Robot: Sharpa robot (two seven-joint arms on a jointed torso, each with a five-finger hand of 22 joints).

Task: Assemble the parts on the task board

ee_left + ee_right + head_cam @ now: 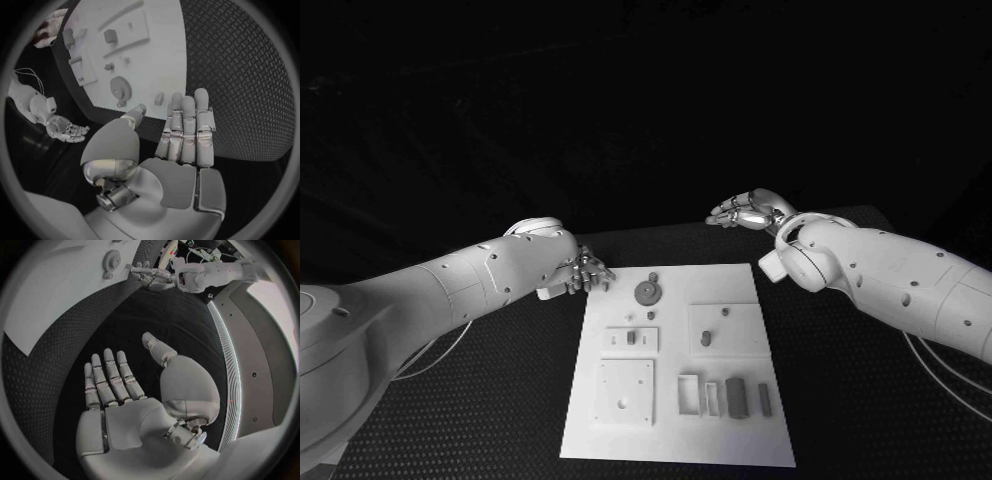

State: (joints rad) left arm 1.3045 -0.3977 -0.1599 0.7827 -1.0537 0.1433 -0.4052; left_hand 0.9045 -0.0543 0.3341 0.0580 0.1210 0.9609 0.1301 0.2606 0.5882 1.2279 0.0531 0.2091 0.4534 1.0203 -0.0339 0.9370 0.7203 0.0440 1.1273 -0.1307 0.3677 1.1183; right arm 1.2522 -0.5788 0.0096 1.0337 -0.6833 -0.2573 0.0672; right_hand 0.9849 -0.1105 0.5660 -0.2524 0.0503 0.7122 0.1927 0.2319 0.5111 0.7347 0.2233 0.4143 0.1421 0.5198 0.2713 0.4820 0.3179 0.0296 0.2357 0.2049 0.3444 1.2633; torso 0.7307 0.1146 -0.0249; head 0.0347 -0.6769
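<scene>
Head view: both hands are hovering empty, fingers apart.
White rectangular task board [678, 440] is lying on the black textured surface [488, 400], carrying small grey parts [648, 292]; left hand [580, 272], right hand [749, 212].

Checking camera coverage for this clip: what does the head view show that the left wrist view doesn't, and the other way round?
Head view only: the near end of the task board with its row of upright parts, and the backs of both arms. Left wrist view only: the left hand from the palm side, fingers straight and side by side, holding nothing. Both: the round gear near the board's far end, the black table, and the right hand, open beyond the board's far right corner.
</scene>
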